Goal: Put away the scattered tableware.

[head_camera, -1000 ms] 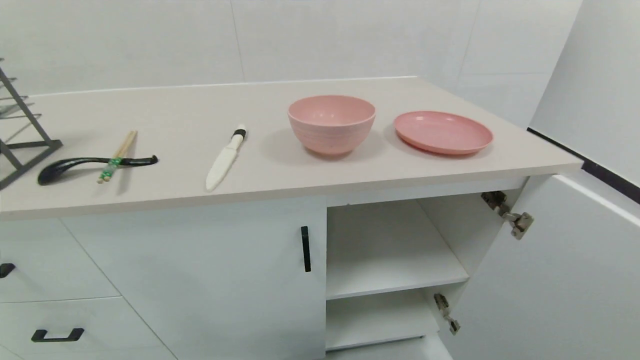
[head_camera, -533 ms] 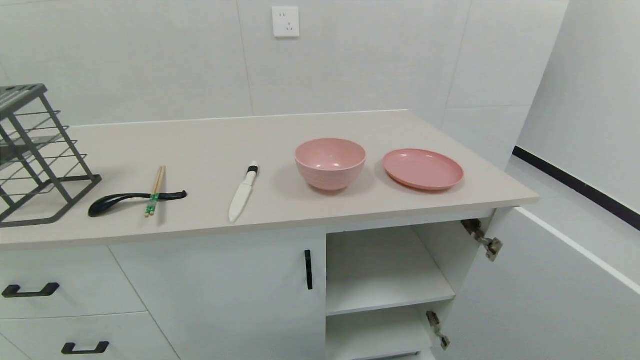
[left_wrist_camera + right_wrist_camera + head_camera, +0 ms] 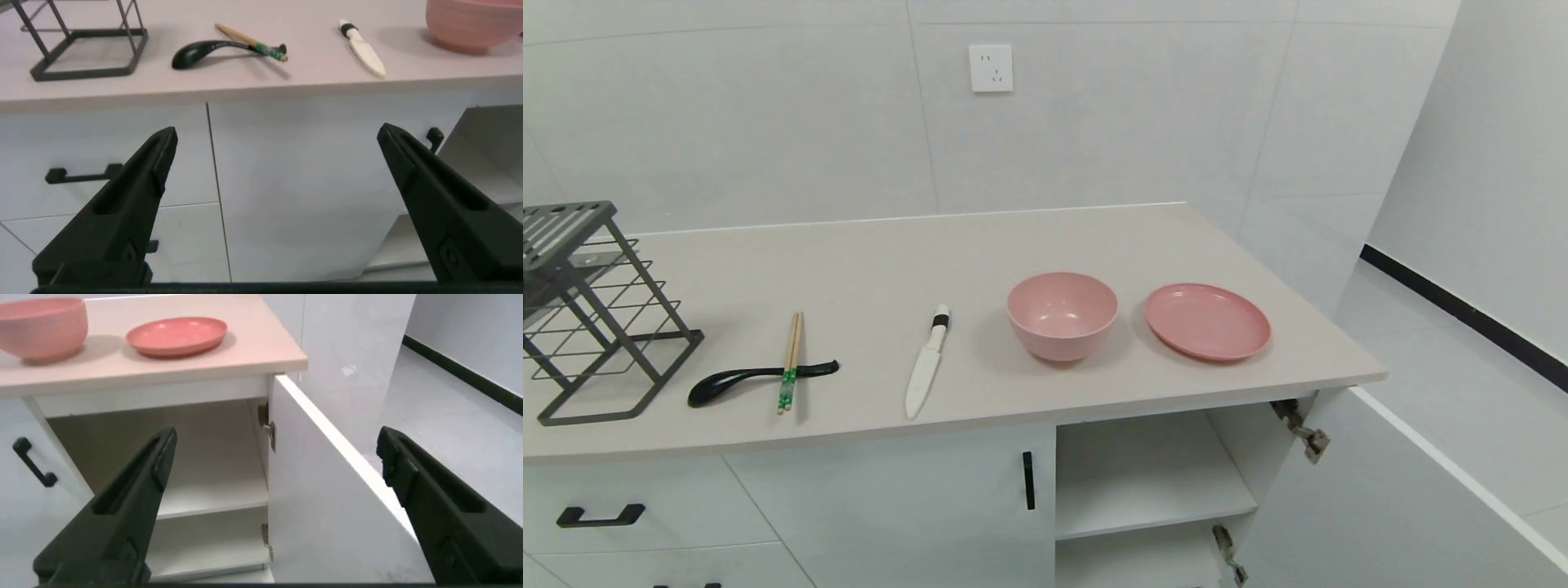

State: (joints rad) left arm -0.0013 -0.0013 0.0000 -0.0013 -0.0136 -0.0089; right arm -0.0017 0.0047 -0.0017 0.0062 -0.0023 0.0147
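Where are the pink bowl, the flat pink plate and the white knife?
Deep round pink bowl [image 3: 1062, 314]: head view, on its inner bottom.
Flat round pink plate [image 3: 1207, 320]: head view, on its middle.
White knife with a black band [image 3: 925, 374]: head view, on its blade.

Pink bowl [image 3: 1062, 314] and pink plate [image 3: 1207, 320], black spoon [image 3: 743, 375], cream knife [image 3: 927, 366] with a black band, tan chopsticks [image 3: 790, 362] with green patterned ends.

Counter [image 3: 890, 269]: rack [image 3: 564, 224], spoon [image 3: 743, 377], knife [image 3: 927, 371], bowl [image 3: 1062, 314], plate [image 3: 1207, 320]
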